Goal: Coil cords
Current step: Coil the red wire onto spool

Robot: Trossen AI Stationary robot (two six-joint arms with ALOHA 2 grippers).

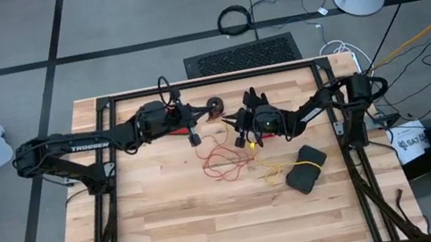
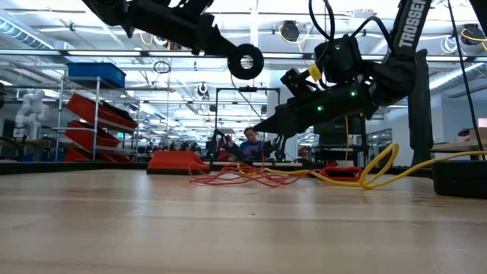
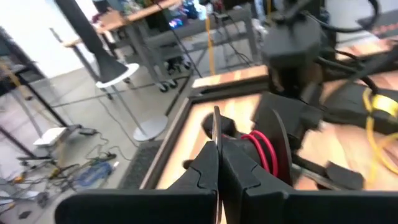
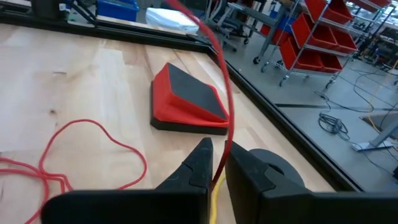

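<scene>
A small black reel [image 1: 216,106] with red cord wound on its hub [image 3: 264,151] hangs above the table's far middle, with my left gripper [image 3: 217,146] shut on it. The red cord [image 4: 219,81] runs from the reel's side down to my right gripper [image 4: 219,157], which is shut on it just right of the reel [image 2: 246,61]. The rest of the red cord [image 1: 224,160] lies in loose loops on the table. The yellow cord [image 1: 272,170] lies slack beside it, by a black block [image 1: 306,167]. My left gripper pinches the reel's thin outer flange [image 3: 216,124] at its rim between both fingers. The fingers come almost level from the table's left. The reel is lifted clear of the table, standing on edge. My right gripper pinches the single red strand [image 4: 221,163] between its fingertips, which come from the table's right, slanting slightly down and lying across the cord. Above the fingers the strand rises in a slight curve; the part beyond them trails to the table.
A red and black wedge [image 4: 186,99] lies on the table ahead of my right gripper. The black frame rail [image 1: 208,80] borders the far edge. The near half of the table [image 1: 235,233] is bare wood. A person sits far behind in the low view [image 2: 249,142].
</scene>
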